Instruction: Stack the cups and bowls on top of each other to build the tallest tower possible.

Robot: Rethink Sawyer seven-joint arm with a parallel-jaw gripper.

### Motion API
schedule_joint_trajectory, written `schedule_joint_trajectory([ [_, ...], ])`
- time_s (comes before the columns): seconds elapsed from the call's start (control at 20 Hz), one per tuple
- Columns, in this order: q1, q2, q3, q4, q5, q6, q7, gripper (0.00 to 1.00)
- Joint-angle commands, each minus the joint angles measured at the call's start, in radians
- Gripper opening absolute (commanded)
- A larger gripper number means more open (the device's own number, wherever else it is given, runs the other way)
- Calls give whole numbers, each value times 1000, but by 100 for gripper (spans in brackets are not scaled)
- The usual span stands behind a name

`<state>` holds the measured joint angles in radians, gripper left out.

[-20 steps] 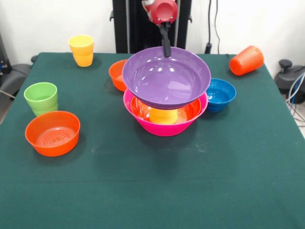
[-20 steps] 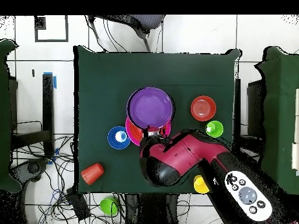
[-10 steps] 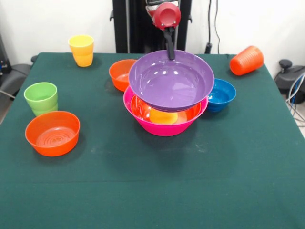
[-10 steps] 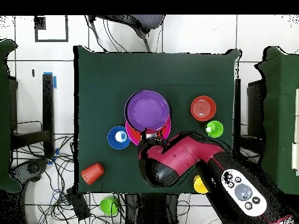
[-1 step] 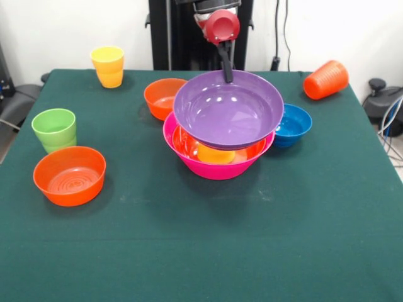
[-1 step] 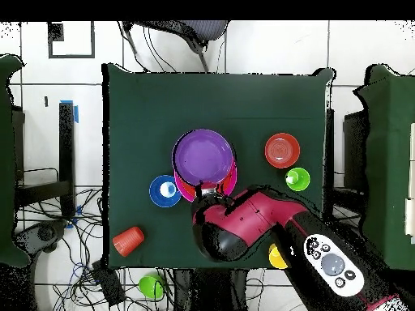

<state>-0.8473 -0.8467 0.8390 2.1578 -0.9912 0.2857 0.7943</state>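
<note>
My gripper (image 5: 227, 77) is shut on the far rim of the large purple bowl (image 5: 228, 107), which hangs tilted toward the front just above the tower. The tower's base is the largest pink bowl (image 5: 217, 168), holding a large orange bowl (image 5: 186, 141) with a yellow cup (image 5: 216, 155) inside. From overhead the purple bowl (image 6: 204, 155) covers most of the pink bowl (image 6: 181, 185), and the gripper (image 6: 204, 188) sits at its near rim. Loose on the table are a small orange bowl (image 5: 162, 95), a small blue bowl (image 5: 291, 124), another orange bowl (image 5: 69, 175), a green cup (image 5: 55, 129), a yellow cup (image 5: 108, 66) and an orange cup (image 5: 325, 79) on its side.
In the overhead view the red arm (image 6: 251, 223) hides the table's near middle. The blue bowl (image 6: 165, 191) lies left of the tower, the orange bowl (image 6: 282, 151) and green cup (image 6: 297, 178) to its right. A green object (image 6: 151, 285) lies on the floor.
In the front view the purple bowl has shifted right with the gripper and tipped more toward the front. The other bowls and cups have not moved.
</note>
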Motion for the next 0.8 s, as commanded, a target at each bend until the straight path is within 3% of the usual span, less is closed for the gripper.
schedule_joint_trajectory([
  [0.05,42,29,-67,11,-96,-35,102,0],
  [0.8,34,6,-61,6,-94,-27,72,0],
])
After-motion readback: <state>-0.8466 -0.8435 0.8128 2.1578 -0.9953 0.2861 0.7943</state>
